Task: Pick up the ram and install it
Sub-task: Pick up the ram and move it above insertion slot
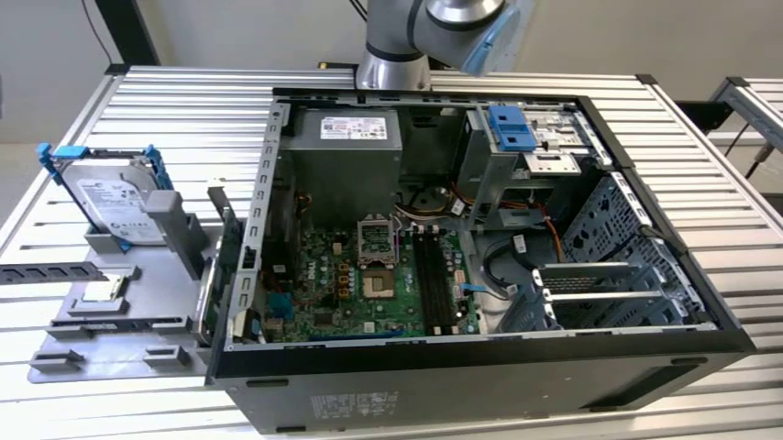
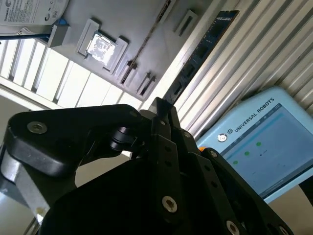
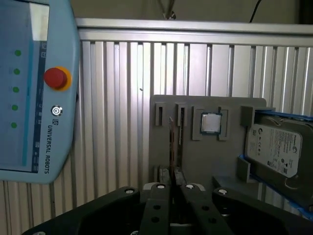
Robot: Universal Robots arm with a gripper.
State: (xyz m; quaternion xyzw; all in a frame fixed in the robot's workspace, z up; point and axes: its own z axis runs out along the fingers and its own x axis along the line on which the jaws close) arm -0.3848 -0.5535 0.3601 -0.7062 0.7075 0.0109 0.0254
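Observation:
The ram (image 1: pixel 49 271) is a thin dark stick, lying level at the grey tray (image 1: pixel 123 321) on the exterior view's left and reaching that picture's edge. In the second wrist view the ram (image 2: pixel 205 44) runs straight up to my black gripper (image 2: pixel 160 104). In the first wrist view the ram (image 3: pixel 171 142) shows edge-on and ends between the fingertips of the gripper (image 3: pixel 172 171), which are pressed close on its near end. The open computer case (image 1: pixel 306 101) shows the motherboard with its black slots (image 1: pixel 431 275).
On the tray stand a silver hard drive (image 1: pixel 116 197) in a blue bracket and a small square chip (image 3: pixel 211 123). A light-blue teach pendant (image 3: pixel 34 98) lies beside the tray on the ribbed metal table (image 1: pixel 183 92). The arm (image 1: pixel 398 46) rises behind the case.

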